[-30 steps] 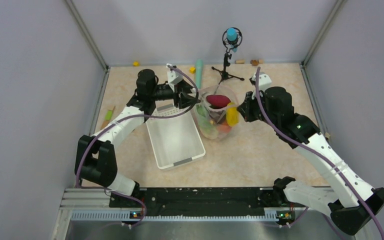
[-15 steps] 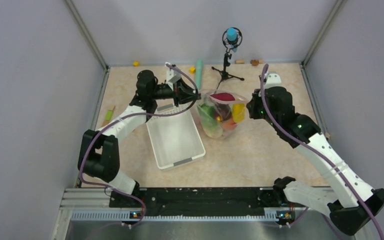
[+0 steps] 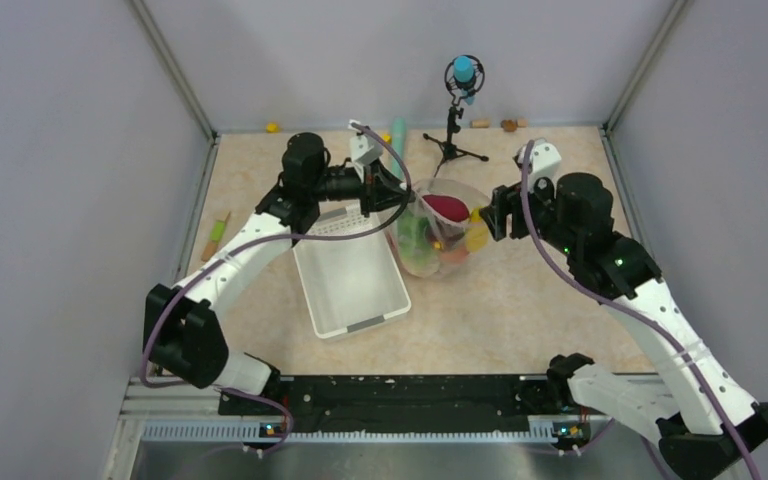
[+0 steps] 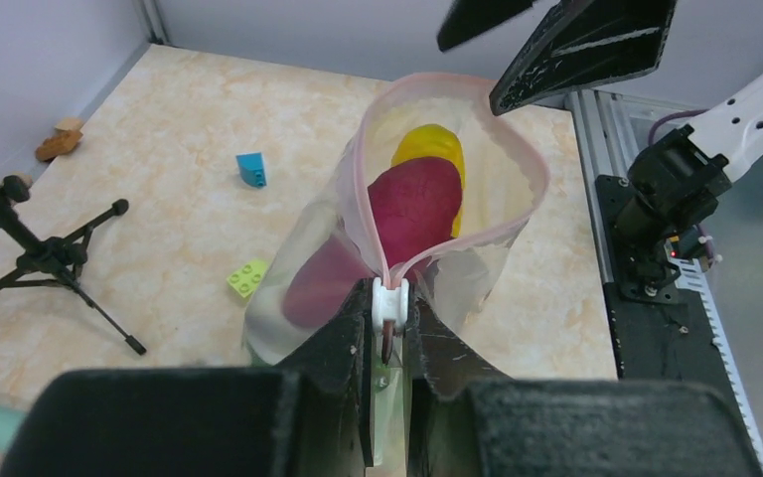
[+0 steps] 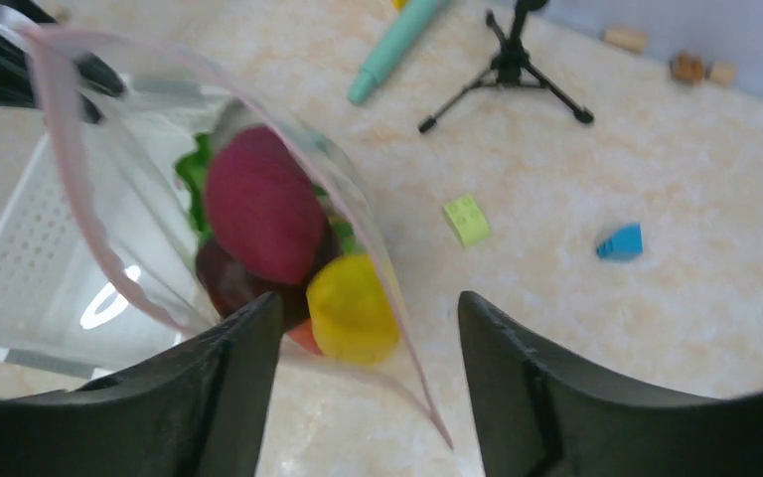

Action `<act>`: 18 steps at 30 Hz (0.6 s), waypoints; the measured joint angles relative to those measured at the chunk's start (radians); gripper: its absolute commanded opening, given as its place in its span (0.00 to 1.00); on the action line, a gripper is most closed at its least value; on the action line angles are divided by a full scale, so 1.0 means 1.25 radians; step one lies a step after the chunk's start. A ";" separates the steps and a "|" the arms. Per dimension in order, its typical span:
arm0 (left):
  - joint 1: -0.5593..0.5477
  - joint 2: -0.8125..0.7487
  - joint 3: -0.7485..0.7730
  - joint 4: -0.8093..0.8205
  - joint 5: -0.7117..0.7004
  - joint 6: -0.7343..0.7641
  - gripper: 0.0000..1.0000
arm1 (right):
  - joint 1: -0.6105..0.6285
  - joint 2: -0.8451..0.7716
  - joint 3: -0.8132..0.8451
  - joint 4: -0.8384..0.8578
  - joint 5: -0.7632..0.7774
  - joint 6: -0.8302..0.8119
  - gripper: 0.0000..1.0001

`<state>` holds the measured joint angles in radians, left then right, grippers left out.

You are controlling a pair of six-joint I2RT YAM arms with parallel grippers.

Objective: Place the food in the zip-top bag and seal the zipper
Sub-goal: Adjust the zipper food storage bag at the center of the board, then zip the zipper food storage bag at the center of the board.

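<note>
Left tool (image 4: 389,310) pinches the zipper (image 4: 361,169) at its white slider (image 4: 389,298). Right tool (image 5: 368,303) is spread at the opposite end of the mouth, gripping nothing. Zip-top bag (image 3: 442,240) stands on the table (image 3: 530,300), mouth gaping, food (image 4: 412,204) inside (maroon root on top).

Risk: held at one end only, the floppy bag may tip and spill, or drag along instead of sealing.

Table: beige, marbled. White basket (image 3: 350,280) to the left. Beyond: loose blocks (image 5: 468,219), tripod (image 3: 452,140), grey walls.
</note>
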<state>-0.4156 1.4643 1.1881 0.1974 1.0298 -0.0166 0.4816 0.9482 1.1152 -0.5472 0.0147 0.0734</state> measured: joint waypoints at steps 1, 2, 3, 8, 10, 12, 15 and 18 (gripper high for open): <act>-0.015 -0.009 0.008 -0.028 -0.014 0.018 0.00 | 0.000 -0.011 0.000 0.009 -0.023 -0.023 0.74; -0.034 -0.022 0.011 -0.058 -0.032 0.038 0.00 | 0.000 -0.025 0.000 0.024 -0.054 -0.056 0.79; -0.052 -0.035 0.011 -0.084 -0.049 0.052 0.00 | -0.001 -0.038 0.000 0.040 -0.085 -0.085 0.83; -0.130 -0.065 0.038 -0.205 -0.160 0.100 0.00 | 0.000 -0.078 0.000 0.103 -0.272 -0.247 0.90; -0.150 -0.065 0.061 -0.247 -0.206 0.104 0.00 | 0.000 -0.074 0.002 0.117 -0.342 -0.287 0.90; -0.162 -0.065 0.076 -0.273 -0.247 0.105 0.00 | 0.000 -0.052 0.017 0.123 -0.407 -0.305 0.90; -0.175 -0.065 0.088 -0.300 -0.302 0.102 0.00 | 0.000 -0.003 0.038 0.146 -0.486 -0.310 0.90; -0.191 -0.065 0.104 -0.334 -0.349 0.101 0.00 | 0.000 0.049 0.040 0.162 -0.536 -0.318 0.90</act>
<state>-0.6540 1.3830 1.3178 -0.2203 0.5941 0.1093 0.4812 1.0100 1.1648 -0.3450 -0.6552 -0.3241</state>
